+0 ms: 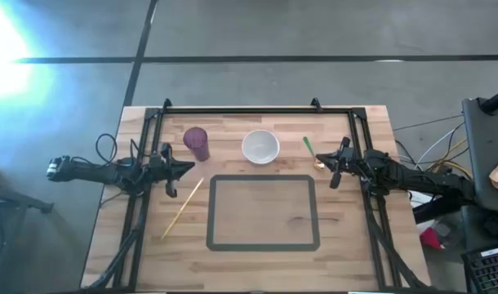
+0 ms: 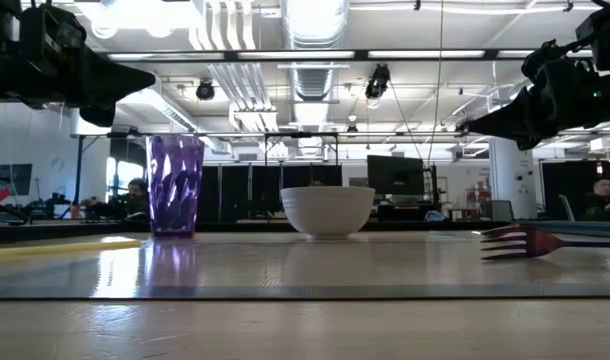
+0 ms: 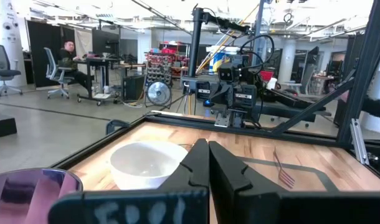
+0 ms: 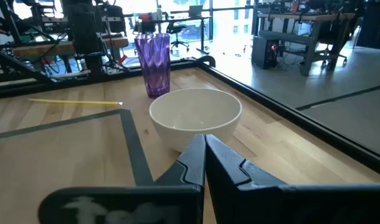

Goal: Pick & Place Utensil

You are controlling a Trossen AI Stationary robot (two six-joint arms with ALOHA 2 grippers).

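Note:
A spoon with a green handle (image 1: 309, 149) lies flat on the table just right of the white bowl (image 1: 260, 147); the tines of a separate dark fork show in the low view (image 2: 515, 241) and the left wrist view (image 3: 283, 175). My right gripper (image 1: 327, 162) hangs shut above the table beside the spoon's head, pointing at the bowl (image 4: 195, 115); its fingertips (image 4: 204, 140) are closed on nothing. My left gripper (image 1: 192, 168) waits shut (image 3: 207, 148) in the air near the purple cup (image 1: 197, 143). Both grippers sit well above the table top in the low view.
A thin yellow stick (image 1: 182, 208) lies slanted on the table's left part (image 4: 75, 101). A dark taped rectangle (image 1: 263, 176) marks the table's near middle. The purple cup (image 2: 175, 186) and the bowl (image 2: 328, 210) stand upright toward the far edge. A black frame rail (image 1: 241, 110) runs along the far edge.

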